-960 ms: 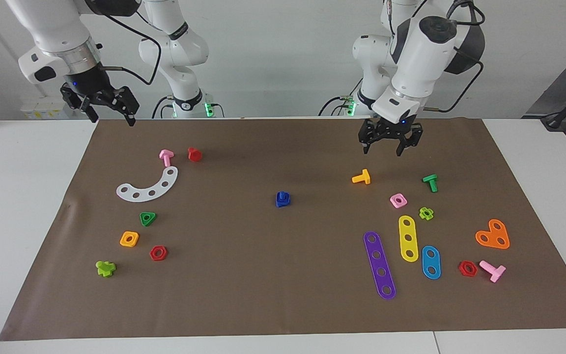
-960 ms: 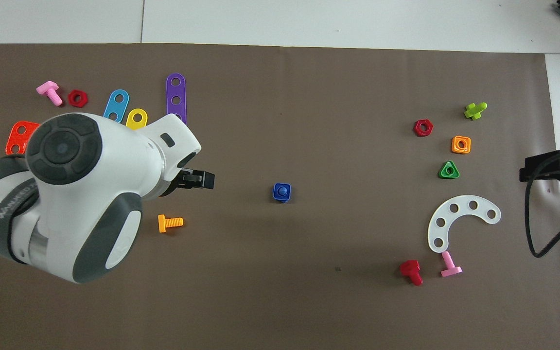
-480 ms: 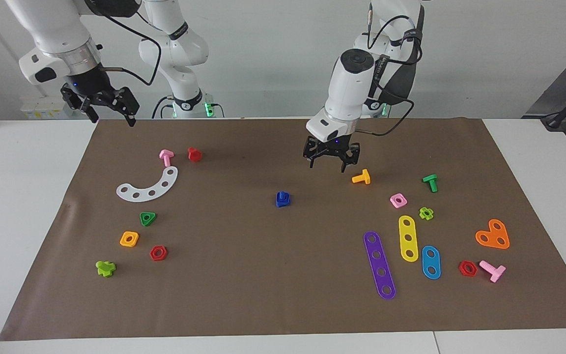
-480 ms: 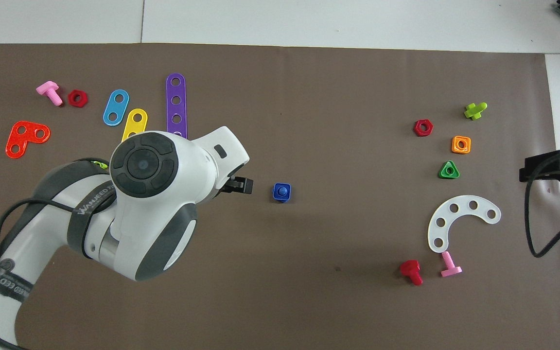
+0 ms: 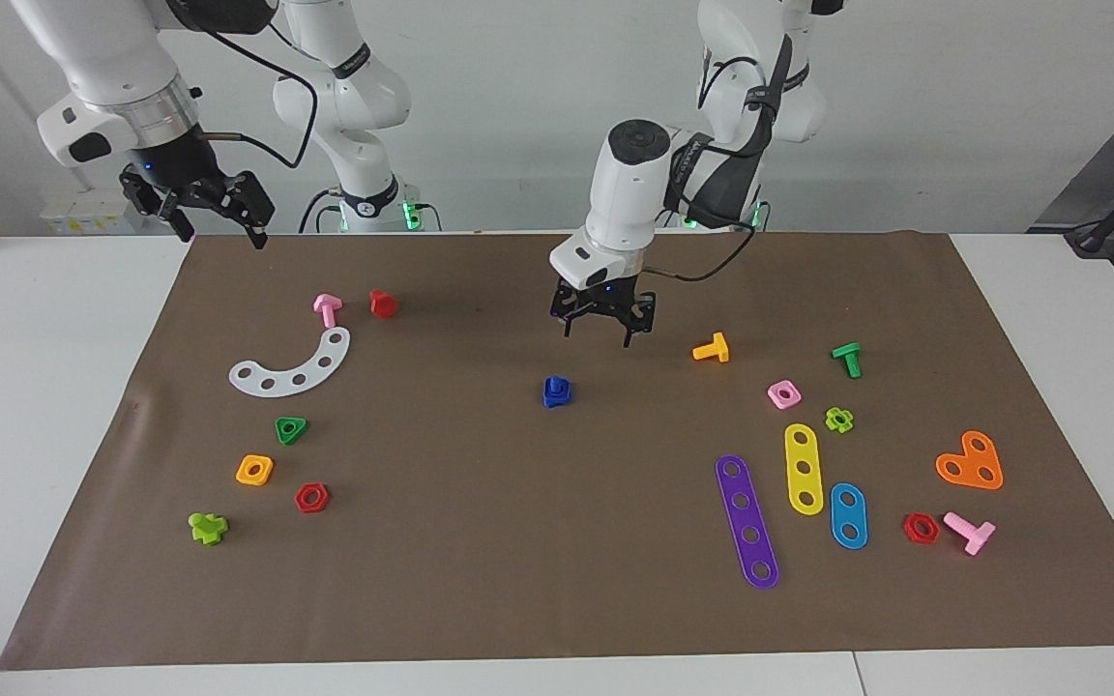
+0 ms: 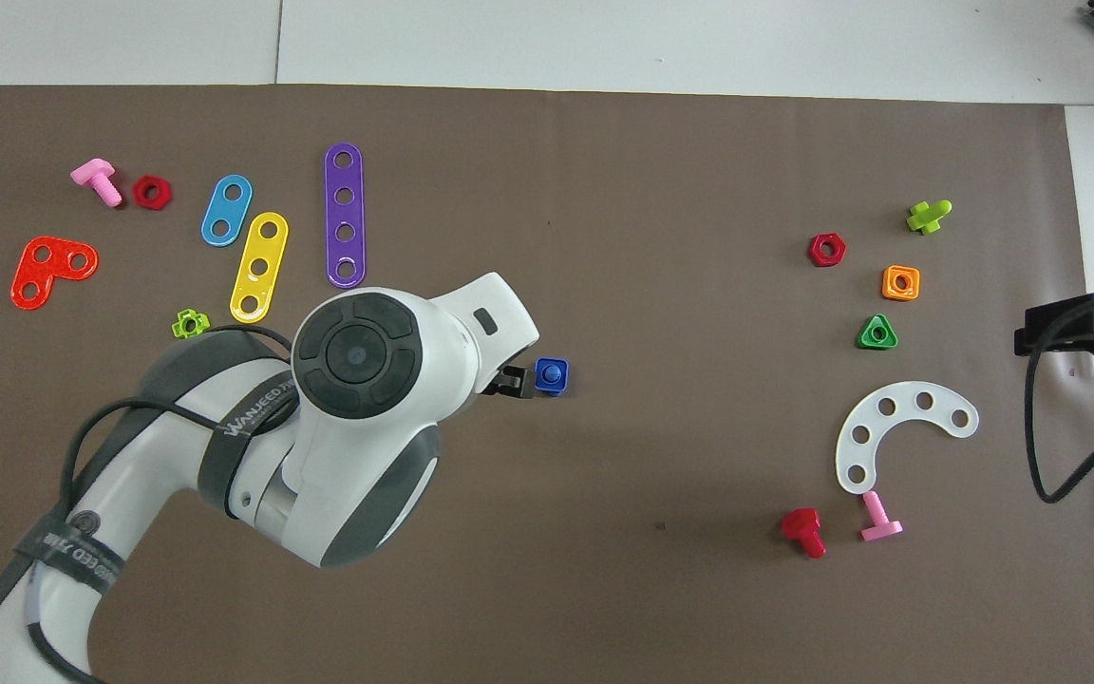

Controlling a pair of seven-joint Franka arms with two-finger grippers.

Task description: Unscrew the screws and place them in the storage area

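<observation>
At mid-mat, well apart from every other loose piece, we find the screws [image 5: 556, 391]: one dark blue bolt-and-nut assembly resting on the brown storage area [image 5: 538, 541], bolt tip up as best we can judge. We note the left pincer [image 5: 604, 327] raised above the mat beside the screws, toward the left arm's end of the counter [image 5: 54, 406], fingers parted fully wide and holding nothing; no contact with the screws shows in the facing view. Left arm pose: reaching in from its base, wrist bent so the fingers point nearly straight down, forearm sloping back toward the robots. We record the right pincer [image 5: 197, 205] as waiting above the middle of the mat's side edge at the right arm's end, fingers spread, empty. Risks as we judge them: the assembly is small and light, so an off-centre descent could knock it over or push it along the paper rather than seat it between the fingers. A grip spanning both nut and bolt head would block any unscrewing. With only one arm engaged, the whole piece may simply spin.
</observation>
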